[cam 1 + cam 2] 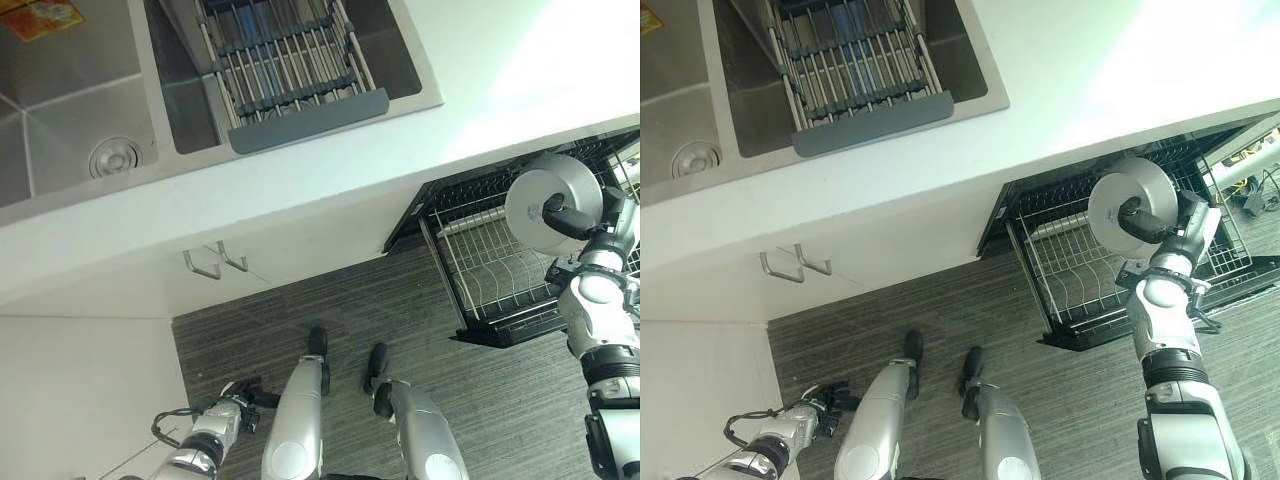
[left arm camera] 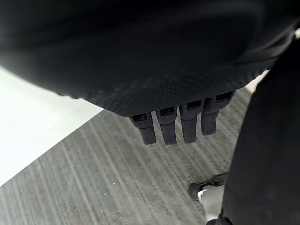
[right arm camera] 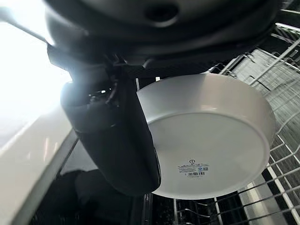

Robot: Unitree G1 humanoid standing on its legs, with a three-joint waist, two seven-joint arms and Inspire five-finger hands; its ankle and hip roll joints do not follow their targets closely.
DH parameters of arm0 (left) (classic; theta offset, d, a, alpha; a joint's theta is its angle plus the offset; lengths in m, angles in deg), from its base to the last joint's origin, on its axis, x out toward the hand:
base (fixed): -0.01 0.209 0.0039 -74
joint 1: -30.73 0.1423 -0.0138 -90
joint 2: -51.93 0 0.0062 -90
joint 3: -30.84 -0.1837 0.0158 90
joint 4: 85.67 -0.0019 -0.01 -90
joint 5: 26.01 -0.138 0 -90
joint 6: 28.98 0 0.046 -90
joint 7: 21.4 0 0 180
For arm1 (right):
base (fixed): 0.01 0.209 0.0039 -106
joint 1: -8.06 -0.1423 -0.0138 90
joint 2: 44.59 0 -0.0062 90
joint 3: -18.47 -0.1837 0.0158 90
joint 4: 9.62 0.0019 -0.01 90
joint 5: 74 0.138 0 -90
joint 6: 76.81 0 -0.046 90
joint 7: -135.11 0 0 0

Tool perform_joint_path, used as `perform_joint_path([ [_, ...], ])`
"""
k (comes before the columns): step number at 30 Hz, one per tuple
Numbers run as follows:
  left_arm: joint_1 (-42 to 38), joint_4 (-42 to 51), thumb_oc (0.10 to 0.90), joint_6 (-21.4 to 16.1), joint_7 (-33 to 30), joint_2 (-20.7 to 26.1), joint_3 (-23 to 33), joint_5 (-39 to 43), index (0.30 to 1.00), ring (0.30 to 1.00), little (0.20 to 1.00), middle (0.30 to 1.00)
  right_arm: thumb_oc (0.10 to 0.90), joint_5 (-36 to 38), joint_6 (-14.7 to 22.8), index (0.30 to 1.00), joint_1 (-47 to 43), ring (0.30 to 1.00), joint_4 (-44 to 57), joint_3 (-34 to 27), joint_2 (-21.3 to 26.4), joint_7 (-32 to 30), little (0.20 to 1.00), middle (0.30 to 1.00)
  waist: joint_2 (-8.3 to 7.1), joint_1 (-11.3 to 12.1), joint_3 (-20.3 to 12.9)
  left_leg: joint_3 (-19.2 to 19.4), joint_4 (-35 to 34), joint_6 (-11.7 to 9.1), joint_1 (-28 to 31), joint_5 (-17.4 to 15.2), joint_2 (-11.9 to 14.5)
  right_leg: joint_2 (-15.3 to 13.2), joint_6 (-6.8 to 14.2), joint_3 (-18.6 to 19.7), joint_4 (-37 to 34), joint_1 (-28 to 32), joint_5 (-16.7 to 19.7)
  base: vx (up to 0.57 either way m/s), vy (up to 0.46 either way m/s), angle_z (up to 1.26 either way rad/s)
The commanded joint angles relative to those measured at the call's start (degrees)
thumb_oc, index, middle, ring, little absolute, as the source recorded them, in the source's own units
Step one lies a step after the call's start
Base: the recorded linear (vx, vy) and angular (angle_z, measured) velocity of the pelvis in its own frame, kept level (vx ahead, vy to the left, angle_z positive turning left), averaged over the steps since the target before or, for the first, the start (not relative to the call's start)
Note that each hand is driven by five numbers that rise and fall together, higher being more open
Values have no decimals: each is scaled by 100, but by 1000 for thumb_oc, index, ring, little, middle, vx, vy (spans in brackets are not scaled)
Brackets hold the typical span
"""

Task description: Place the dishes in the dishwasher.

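**A:** Where are you in the job?

**B:** Your right hand pinches the white dish, thumb on its underside, above the pulled-out dishwasher rack. Left hand hangs idle, fingers straight.

**A:** Next?

**B:** Probably lower it between the rack's wires.

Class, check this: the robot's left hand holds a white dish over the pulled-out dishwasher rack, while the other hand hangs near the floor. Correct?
Not quite: the right hand holds the white dish over the dishwasher rack, as the right eye view shows; the left hand hangs near the floor.
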Motion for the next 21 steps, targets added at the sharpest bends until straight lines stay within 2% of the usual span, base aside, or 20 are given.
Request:
perform_joint_path([
  [1,494,-31,800,-95,68,150,-230,-157,900,900,900,900,400,-838,711,300,-446,300,529,47,669,-830,300,300,46,78,-546,-49,-692,-434,-84,-67,243,137,181,132,627,277,-1291,3,-16,5],
  [9,601,-174,800,-495,97,84,-312,-162,900,900,900,900,400,-1865,369,300,-526,300,332,370,640,-2149,300,300,128,161,-406,-36,-692,-394,-155,-45,110,41,195,129,693,233,-1325,-3,20,3],
  [12,555,-174,800,-795,-68,27,-571,-364,900,900,900,900,400,-2712,-215,300,-710,300,164,544,667,-3372,300,300,236,153,-321,-34,-692,-353,-241,-36,16,12,206,209,756,75,-1330,-45,82,5],
  [16,484,-257,800,-1011,-110,4,-703,-145,900,900,900,900,400,-2911,-276,300,-933,300,-219,800,723,-3647,300,300,288,167,-301,-78,-692,-314,-302,-28,-89,-14,193,266,820,-76,-1340,-39,65,5],
  [18,446,-254,800,-1297,-282,-14,-707,-44,900,900,900,900,400,-2934,-351,300,-1066,300,-369,958,737,-3748,300,300,302,190,-277,-121,-692,-285,-332,-18,-156,-47,178,287,883,-195,-1340,-60,40,5],
  [19,419,-212,800,-1415,-417,-4,-693,1,900,900,900,900,400,-2995,-510,300,-1115,300,-480,1034,756,-3915,300,300,305,208,-263,-147,-692,-264,-338,-17,-204,-74,170,288,921,-251,-1344,-55,26,6],
  [21,349,-156,800,-1506,-577,34,-674,109,900,900,900,900,400,-2988,-570,300,-1219,300,-743,1171,763,-4054,300,300,310,239,-221,-177,-692,-232,-360,7,-285,-127,160,281,1031,-385,-1344,-55,25,10],
])
